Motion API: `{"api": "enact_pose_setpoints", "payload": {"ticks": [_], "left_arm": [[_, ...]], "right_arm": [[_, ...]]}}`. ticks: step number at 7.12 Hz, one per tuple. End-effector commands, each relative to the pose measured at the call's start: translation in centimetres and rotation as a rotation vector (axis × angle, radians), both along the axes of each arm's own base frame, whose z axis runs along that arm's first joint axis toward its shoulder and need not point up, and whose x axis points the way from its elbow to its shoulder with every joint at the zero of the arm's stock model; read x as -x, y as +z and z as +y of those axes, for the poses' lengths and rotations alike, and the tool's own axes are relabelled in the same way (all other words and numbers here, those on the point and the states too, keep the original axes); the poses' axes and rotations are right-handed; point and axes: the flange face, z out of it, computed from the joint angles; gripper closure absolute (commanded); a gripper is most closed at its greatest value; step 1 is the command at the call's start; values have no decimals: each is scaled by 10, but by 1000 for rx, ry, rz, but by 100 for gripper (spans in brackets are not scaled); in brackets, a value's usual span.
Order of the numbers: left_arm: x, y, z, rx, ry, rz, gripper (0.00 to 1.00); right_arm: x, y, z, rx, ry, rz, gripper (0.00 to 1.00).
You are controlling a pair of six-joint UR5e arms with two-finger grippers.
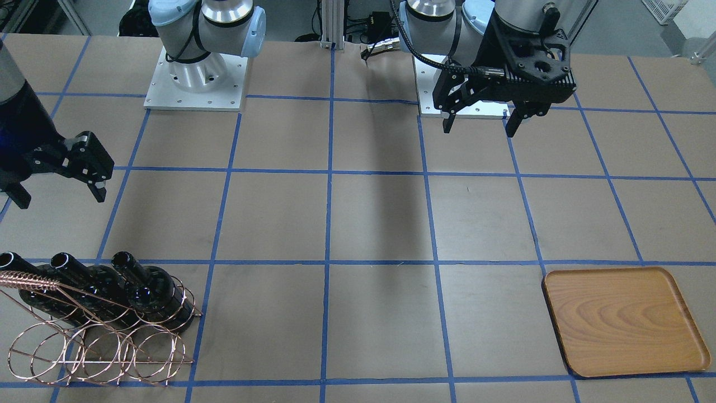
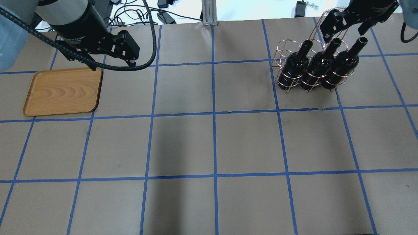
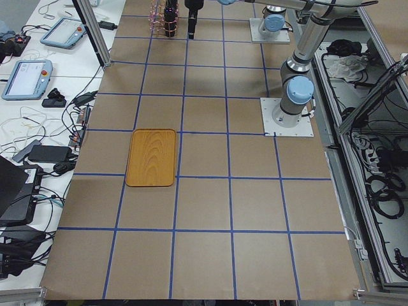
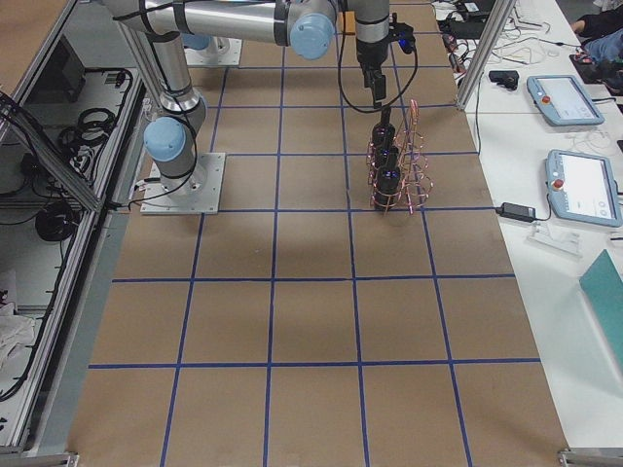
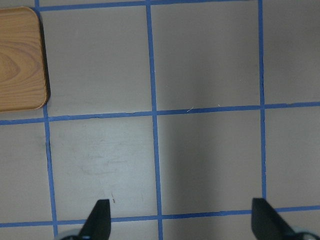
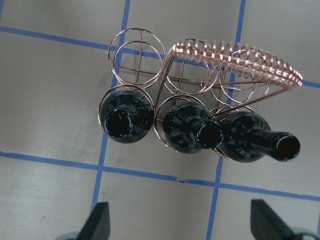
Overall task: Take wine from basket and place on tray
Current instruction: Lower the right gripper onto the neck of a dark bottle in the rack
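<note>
Three near-black wine bottles (image 2: 294, 67) (image 2: 318, 65) (image 2: 343, 63) stand upright in one row of the copper wire basket (image 2: 283, 49) at the far right. In the right wrist view I look down on their mouths (image 6: 122, 120) and the basket's twisted handle (image 6: 250, 57). My right gripper (image 2: 343, 31) (image 1: 61, 198) (image 6: 182, 222) hangs open and empty above the bottles, touching none. The wooden tray (image 2: 62, 91) (image 1: 621, 322) lies bare at the far left. My left gripper (image 2: 112, 65) (image 1: 479, 127) (image 5: 181, 220) is open and empty, high beside the tray's corner (image 5: 20, 60).
Brown paper with a blue tape grid (image 2: 214, 114) covers the table. The two arm bases (image 1: 196, 84) (image 1: 464, 106) and an aluminium post (image 2: 207, 13) stand at the robot's edge. Tablets and cables (image 4: 574, 185) lie on a desk along the table side opposite the arm bases.
</note>
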Motion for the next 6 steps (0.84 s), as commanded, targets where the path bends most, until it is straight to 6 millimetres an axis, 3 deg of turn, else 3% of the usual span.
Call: {"api": "enact_pose_setpoints", "payload": {"ticks": [1,3,6], "left_arm": [[0,0,0,-1,0,0,0],[0,0,0,-1,0,1,0],[0,-2,-1,-4,0,1,0]], "right_arm": [[11,-37,-31,-1,70,29,3],[40,-45,-35,-14,47,18,4],[42,-66,-44,-47,36,1,8]]}}
